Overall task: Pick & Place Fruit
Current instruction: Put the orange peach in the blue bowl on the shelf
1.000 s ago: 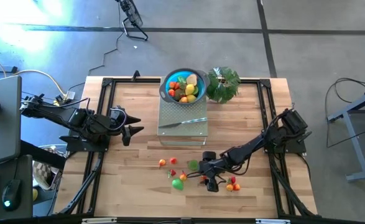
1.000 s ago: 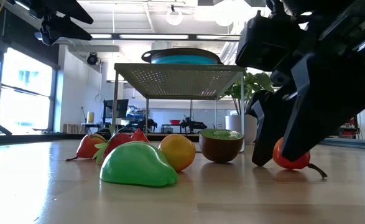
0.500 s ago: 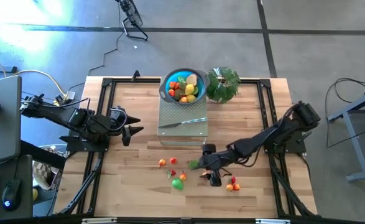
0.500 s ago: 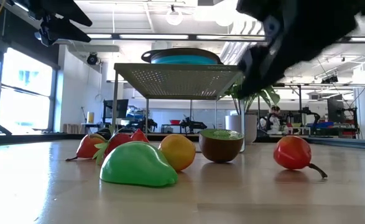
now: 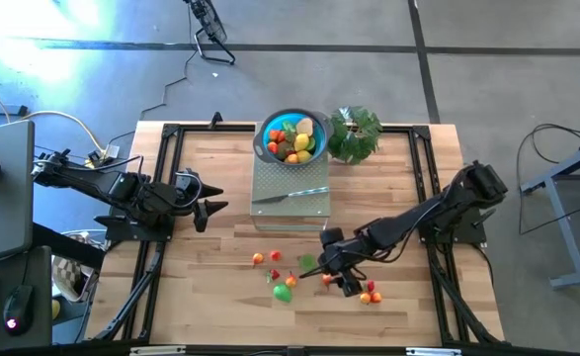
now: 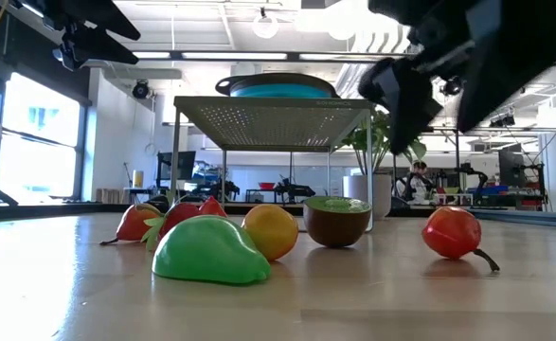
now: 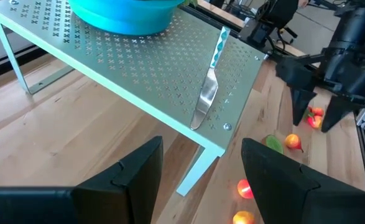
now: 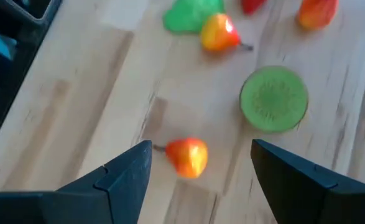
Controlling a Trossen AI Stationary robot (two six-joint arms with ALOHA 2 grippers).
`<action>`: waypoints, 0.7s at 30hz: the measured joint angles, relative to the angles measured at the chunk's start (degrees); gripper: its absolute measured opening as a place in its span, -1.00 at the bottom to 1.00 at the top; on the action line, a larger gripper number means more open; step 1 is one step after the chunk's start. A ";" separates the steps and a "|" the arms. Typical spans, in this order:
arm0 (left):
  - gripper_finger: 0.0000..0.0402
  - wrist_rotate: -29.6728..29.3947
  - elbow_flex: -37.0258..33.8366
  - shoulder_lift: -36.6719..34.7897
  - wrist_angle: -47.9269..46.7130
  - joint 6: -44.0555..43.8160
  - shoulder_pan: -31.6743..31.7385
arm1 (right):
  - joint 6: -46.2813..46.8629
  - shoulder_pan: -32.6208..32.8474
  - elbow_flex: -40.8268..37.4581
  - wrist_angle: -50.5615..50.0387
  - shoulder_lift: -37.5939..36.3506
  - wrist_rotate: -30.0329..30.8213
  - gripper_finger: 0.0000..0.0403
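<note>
**High view: right gripper poised open above loose fruit near the perforated stand**

High view showed the perforated metal stand at mid-table, carrying the blue bowl at its far end and a silver knife on its deck. The bowl already held several pieces of fruit. The remaining fruit lay scattered on the wooden table on the near side of the stand: a green piece, an orange one, small red ones, and a halved kiwi.

The right gripper hung over this group, fingers apart and holding nothing. Its wrist view placed a red-orange fruit between the two fingers, below them on the table. The low view showed that piece resting on the wood with the gripper clear above it. The left gripper waited to the left of the stand, also parted and empty.

Assessment: the pieces appeared to be light, hard, smooth toys, rounded and liable to roll or squirt from a pinch. The best hold was judged to be across the widest part of the body, not the thin stem.

Clearance: open table lay around the red-orange fruit; the kiwi sat near but apart. The lift toward the bowl would need to clear the stand's edge, the knife and the bowl's rim. A leafy plant stood just beside the bowl.
</note>
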 joint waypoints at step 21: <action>0.07 0.02 -0.02 0.00 -0.87 -1.07 -0.01 | 0.43 2.07 0.00 1.75 7.28 1.81 0.33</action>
